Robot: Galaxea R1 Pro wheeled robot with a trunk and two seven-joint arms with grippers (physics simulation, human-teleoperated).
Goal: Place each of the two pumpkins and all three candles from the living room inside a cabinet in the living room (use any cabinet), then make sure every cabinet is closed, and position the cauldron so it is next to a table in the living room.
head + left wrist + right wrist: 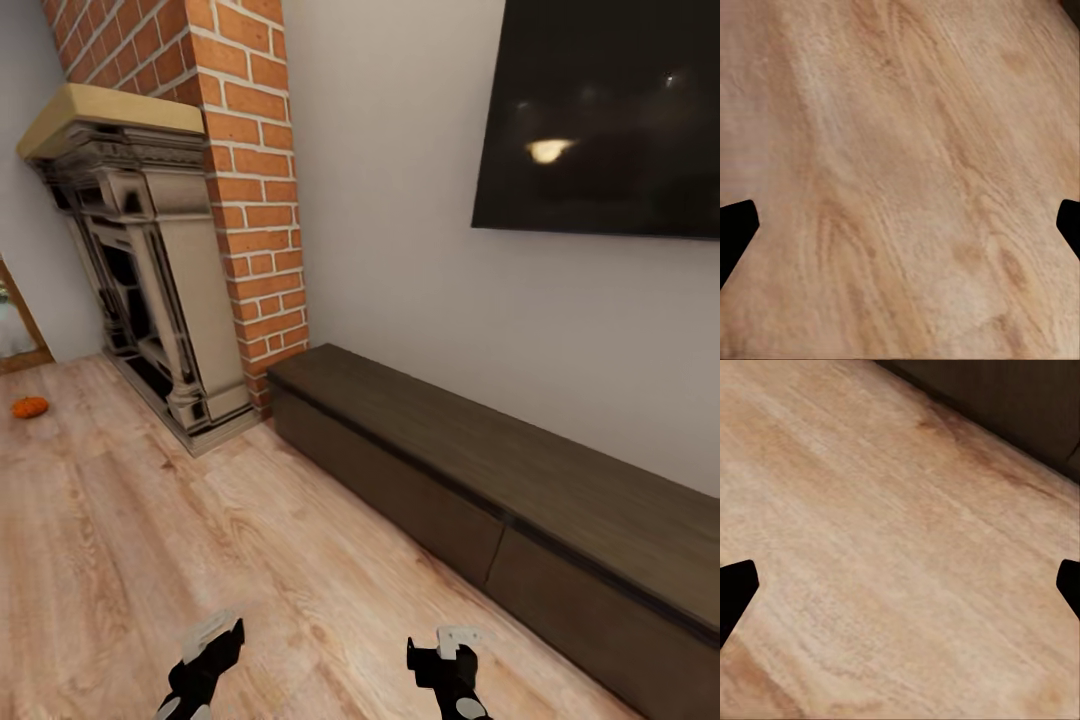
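One pumpkin (30,407) is in sight, lying on the floor (200,540) well to the left of the fireplace (150,270), near a wood-framed edge at the picture's border. One cabinet (480,470) runs along the wall to the right of the fireplace, its far end just beside the brick chimney (240,150); both of its two drawer fronts sit flush and closed, and its flat top is bare. One dark screen (610,110) hangs on the wall above the cabinet.

The floor is pale wood plank, and the wall behind is plain light grey. The fireplace has a grey carved surround with a tan mantel, and stands on the floor against red brick.

Two grippers show at the near edge, out in front of the fireplace over open floor: the left gripper (205,665) and the right gripper (445,670). In each wrist view the black fingertips (735,229) (735,585) sit far apart at opposite edges, with only floor between them, so both are spread wide and hold nothing. The right wrist view also catches the cabinet's dark base (1020,405).
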